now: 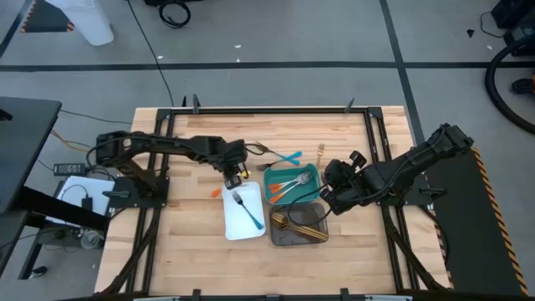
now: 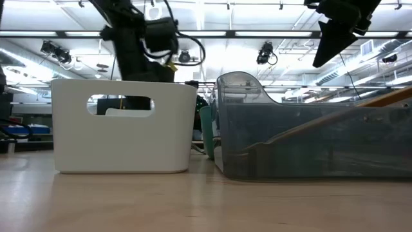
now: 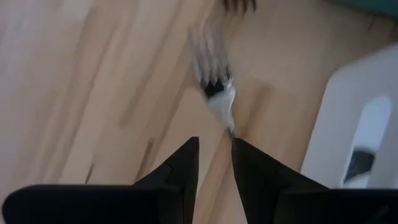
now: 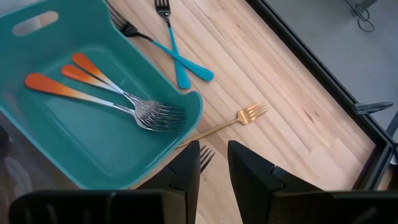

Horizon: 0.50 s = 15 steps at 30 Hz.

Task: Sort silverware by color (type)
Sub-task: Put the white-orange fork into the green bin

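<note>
My left gripper (image 1: 235, 176) (image 3: 215, 144) hangs over the wood just beyond the white tray's far left corner, part open above an orange-handled fork (image 3: 214, 87). My right gripper (image 1: 328, 193) (image 4: 213, 152) hovers open and holds nothing beside the teal tray's right end (image 4: 196, 109). Three orange-handled forks (image 4: 106, 93) lie in the teal tray, a blue-handled fork (image 1: 249, 211) in the white tray, and gold utensils (image 1: 301, 224) in the grey tray (image 1: 298, 238). Two blue-handled forks (image 4: 180, 56) and a gold fork (image 4: 249, 114) lie flat on the table. My left gripper hovers above the fork, not touching it. The blurred head sticks out past the fingertips toward the teal tray. The orange handle end (image 1: 216, 193) juts out on the other side. The fork lies on the table.
A dark-tined fork (image 1: 259, 149) lies on the far side of the left gripper. In the low view the white tray (image 2: 122, 125) and grey tray (image 2: 309, 138) stand side by side and hide the table behind them. Black frame rails (image 1: 376, 134) border the tabletop.
</note>
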### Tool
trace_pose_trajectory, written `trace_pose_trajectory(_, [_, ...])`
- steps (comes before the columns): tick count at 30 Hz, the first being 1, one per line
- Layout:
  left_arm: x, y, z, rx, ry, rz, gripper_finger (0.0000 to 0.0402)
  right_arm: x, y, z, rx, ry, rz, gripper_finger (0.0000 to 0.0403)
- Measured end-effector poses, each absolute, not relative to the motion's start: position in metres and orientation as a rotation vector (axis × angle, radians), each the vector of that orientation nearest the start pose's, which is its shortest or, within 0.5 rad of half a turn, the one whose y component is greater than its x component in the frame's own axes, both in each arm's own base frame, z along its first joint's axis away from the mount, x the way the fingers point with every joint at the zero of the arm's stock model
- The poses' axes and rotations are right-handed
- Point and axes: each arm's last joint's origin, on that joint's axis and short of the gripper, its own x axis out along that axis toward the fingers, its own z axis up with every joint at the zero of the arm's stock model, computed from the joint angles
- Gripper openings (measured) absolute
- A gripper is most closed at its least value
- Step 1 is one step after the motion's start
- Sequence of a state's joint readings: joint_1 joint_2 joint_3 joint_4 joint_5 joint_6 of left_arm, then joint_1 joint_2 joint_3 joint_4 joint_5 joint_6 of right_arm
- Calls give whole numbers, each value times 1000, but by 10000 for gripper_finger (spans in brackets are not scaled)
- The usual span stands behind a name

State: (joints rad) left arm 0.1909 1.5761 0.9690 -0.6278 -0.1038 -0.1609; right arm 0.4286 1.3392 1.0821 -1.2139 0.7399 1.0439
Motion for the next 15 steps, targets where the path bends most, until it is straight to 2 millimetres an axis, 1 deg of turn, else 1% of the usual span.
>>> trace_pose_trajectory(2, [273, 54, 189, -186, 1208, 368, 103, 209, 74, 267, 96, 910, -806, 93])
trace_pose_trajectory(4, [260, 48, 187, -177, 1211, 381, 103, 209, 74, 268, 96, 909, -805, 93])
trace_pose_trajectory(9, [235, 36, 185, -167, 1189, 368, 103, 210, 74, 268, 92, 906, -795, 93])
trace_pose_trajectory(15, [211, 19, 172, -181, 1222, 354, 103, 210, 75, 268, 95, 902, -791, 93])
